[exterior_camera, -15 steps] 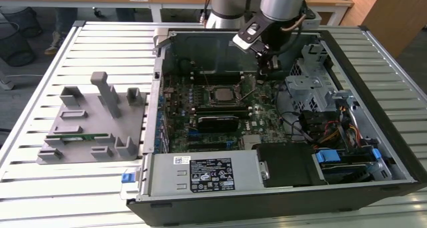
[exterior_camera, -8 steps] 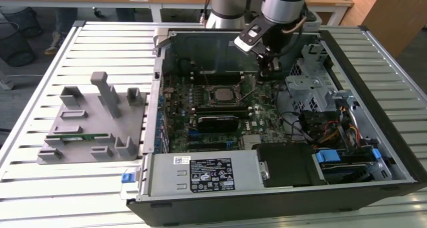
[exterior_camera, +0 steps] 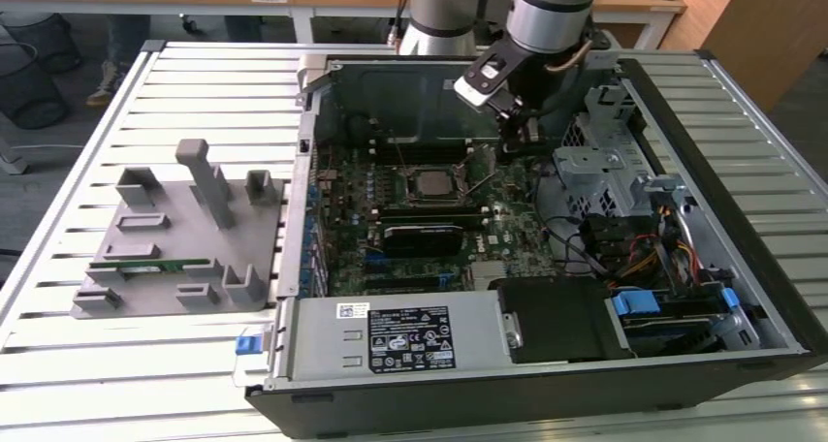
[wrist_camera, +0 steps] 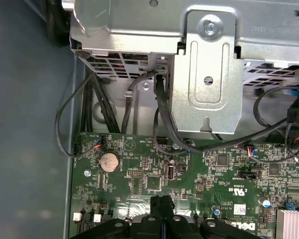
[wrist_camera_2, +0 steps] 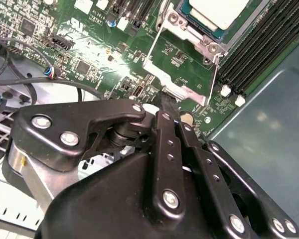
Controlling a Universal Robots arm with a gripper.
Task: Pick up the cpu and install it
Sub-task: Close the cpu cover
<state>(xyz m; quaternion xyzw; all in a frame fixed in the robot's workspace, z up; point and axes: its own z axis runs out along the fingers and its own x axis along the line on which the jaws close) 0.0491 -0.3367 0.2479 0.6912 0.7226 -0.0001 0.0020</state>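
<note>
Chip [exterior_camera: 431,183]: you see it seated in the socket [wrist_camera_2: 204,45]; likely light, stiff, fragile, so take its edges.
Gripper [exterior_camera: 514,140]: two o'clock of it, pinched together, empty.

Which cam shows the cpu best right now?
Exterior view: the whole cpu shows, seated on the motherboard. The second wrist view is closer, but the picture's edge cuts the cpu off.

Arm [exterior_camera: 550,11] angled down, gripper [exterior_camera: 515,142] pointing downward (fingers [wrist_camera_2: 165,130] pressed together).
</note>
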